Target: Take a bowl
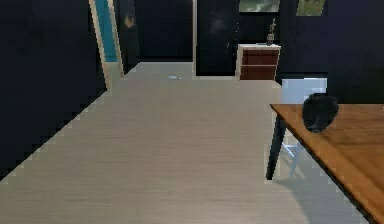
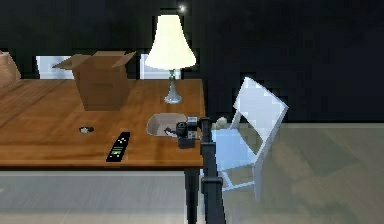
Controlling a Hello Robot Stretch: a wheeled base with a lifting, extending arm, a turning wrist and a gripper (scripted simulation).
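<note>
The bowl [image 2: 160, 124] is a pale, shallow dish lying on the wooden table [image 2: 50, 140], close to the table's end on the arm side view's right. Reading that view as a clock face centred on the bowl, the lamp [image 2: 170, 45] stands at twelve o'clock, with its foot close by. The gripper [image 2: 178, 130] is at three o'clock, right against the bowl's rim. With the bowl on the tabletop beside it, I cannot tell whether the gripper holds anything or even touches the dish. The arm [image 2: 210, 185] rises to it from six o'clock.

A remote [image 2: 119, 147] lies at eight o'clock near the table's front edge. A small dark object [image 2: 88, 130] is at nine o'clock, and an open cardboard box [image 2: 97, 80] stands at ten o'clock. A white chair [image 2: 252, 130] is angled at the table's end, at three o'clock beyond the gripper.

In the forward view, the table's corner [image 1: 350, 145] comes in at four o'clock with a dark round object [image 1: 320, 112] on it. A cabinet [image 1: 259, 62] stands against the far wall at about one o'clock.
</note>
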